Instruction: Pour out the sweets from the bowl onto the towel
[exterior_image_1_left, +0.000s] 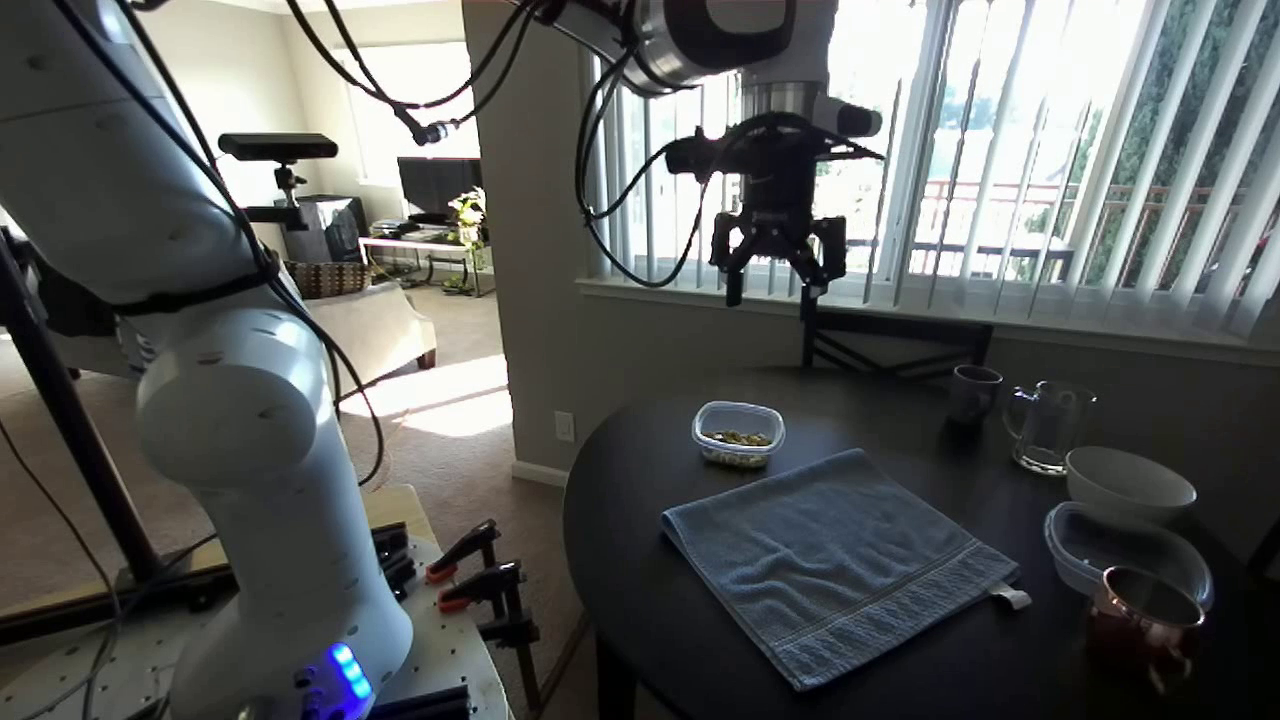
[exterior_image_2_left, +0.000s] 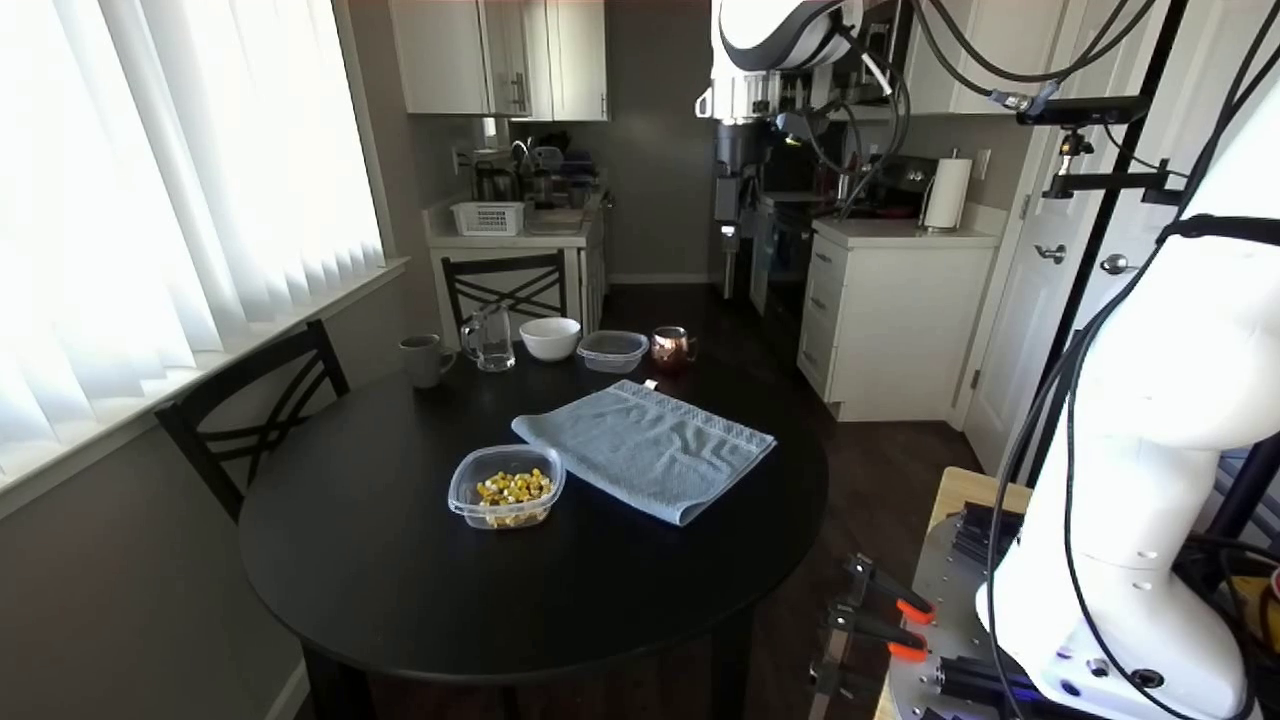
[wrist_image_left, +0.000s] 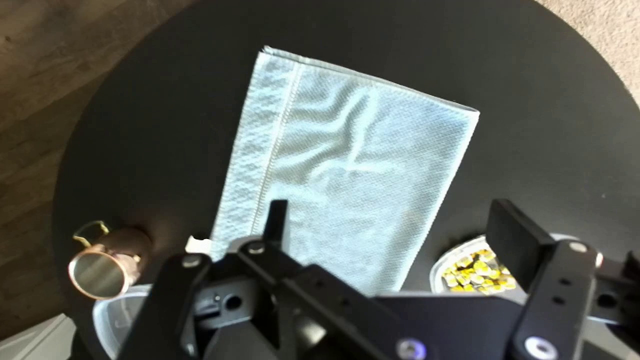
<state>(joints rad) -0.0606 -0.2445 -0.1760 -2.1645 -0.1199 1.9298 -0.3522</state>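
A: In an exterior view, how are the fingers (exterior_image_1_left: 735, 287) standing?

B: Wide apart and gripping nothing; they're hanging high over the dark round surface (exterior_image_1_left: 620, 500). Below them the small clear plastic bowl (exterior_image_1_left: 740, 418) is sitting upright, holding the tiny golden-yellow sweets (exterior_image_1_left: 738, 438).

A: Why is it standing just beside the grey-blue rectangular cloth towel (exterior_image_1_left: 835, 560)?

B: For a short carry, I'm guessing. The towel is lying flat below the fingers, probably for catching the pour.

A: And in an exterior view, why are the shiny copper mug (exterior_image_2_left: 668, 350), the shallow clear plastic container (exterior_image_2_left: 612, 352) and the round white bowl (exterior_image_2_left: 552, 345) standing together?

B: They're lining up lower than the fingers, across the towel from the sweets, presumably standing out of the pour's way.

A: What is the wrist view showing?

B: Towel between the fingers and beyond them, the bowl partly hiding under one finger, the copper mug standing outside the opposite one. The wide spacing is looking suited to straddling the bowl's wall, though the fingers are likely needing to shift toward it. Nothing is being poured yet.
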